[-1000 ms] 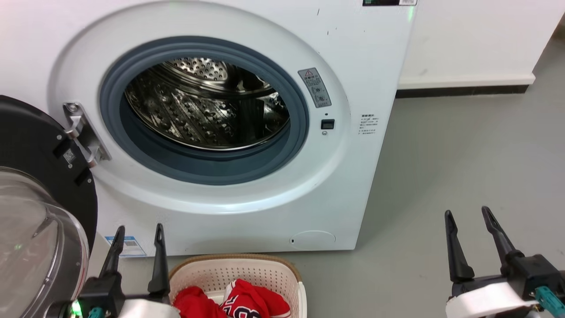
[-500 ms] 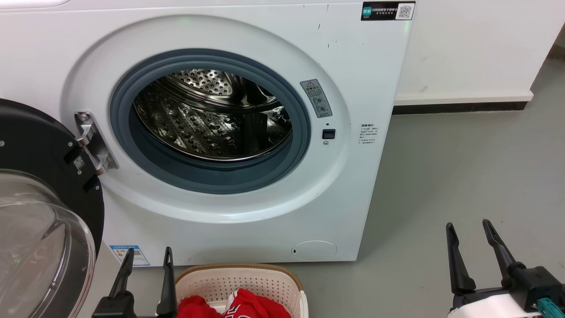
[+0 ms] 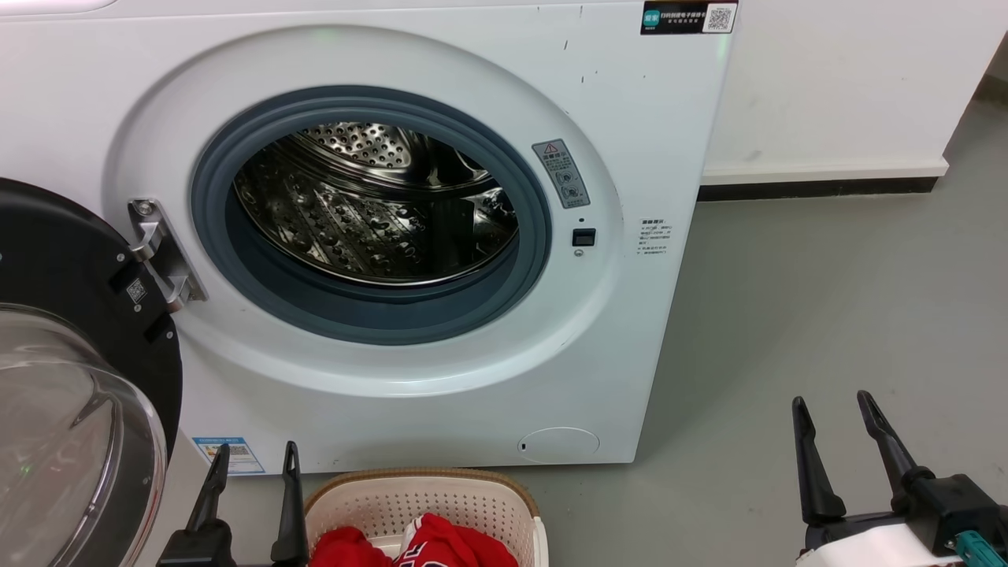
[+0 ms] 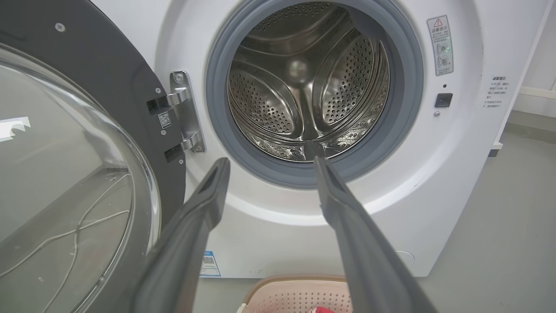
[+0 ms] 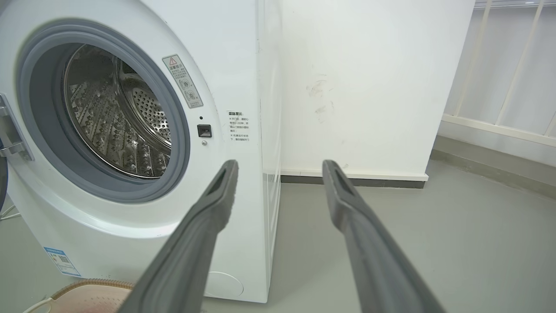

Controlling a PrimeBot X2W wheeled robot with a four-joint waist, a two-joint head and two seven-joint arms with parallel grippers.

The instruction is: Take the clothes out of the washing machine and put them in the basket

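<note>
Found clothes [image 3: 421, 543] in basket [image 3: 425, 494], left gripper [image 3: 257, 449] and right gripper [image 3: 831, 398] both open, empty. Feared knocking the open door [image 3: 63, 252] beside the left one by careless swing.

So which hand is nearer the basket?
Left. The left hand is right beside the basket, at its left rim; the right hand is well off to its right.

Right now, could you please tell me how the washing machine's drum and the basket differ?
The drum is bare shiny steel; the basket is cream plastic with a brown rim and holds the red clothes. The drum opens forward through the grey door ring; the basket opens upward, standing on the floor before the washing machine. Both have perforated walls.
</note>
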